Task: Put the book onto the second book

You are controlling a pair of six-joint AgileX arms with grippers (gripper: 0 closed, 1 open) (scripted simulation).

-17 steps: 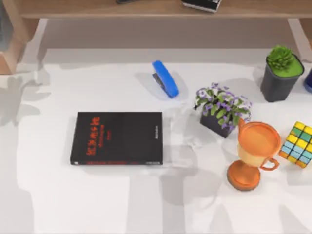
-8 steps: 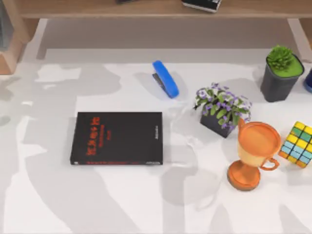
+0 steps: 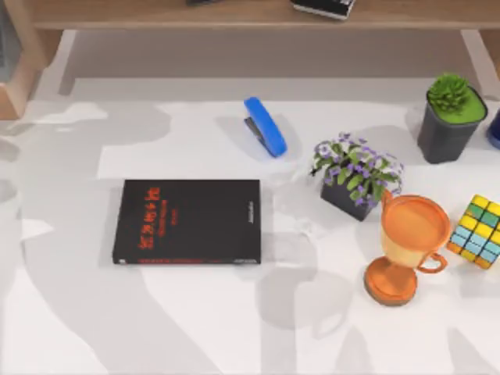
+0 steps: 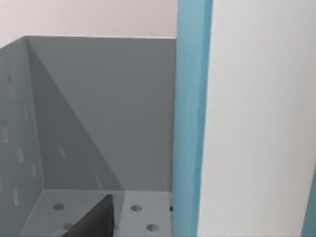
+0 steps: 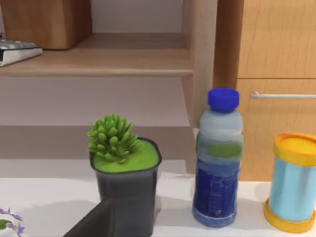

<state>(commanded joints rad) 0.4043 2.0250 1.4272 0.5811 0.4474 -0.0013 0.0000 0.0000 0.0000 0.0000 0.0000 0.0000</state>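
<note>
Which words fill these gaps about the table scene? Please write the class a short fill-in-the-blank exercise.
1. The black book has ____ lettering on its cover.
2. The stapler is ____ in colour.
3. The trophy stands between the flowering plant and the ____.
4. In the left wrist view, the teal book stands inside a ____ bin.

Missing words: red; blue; puzzle cube; grey

Blue stapler [image 3: 266,126], purple flower pot [image 3: 355,177], orange trophy [image 3: 405,248], colour cube [image 3: 477,231]
</note>
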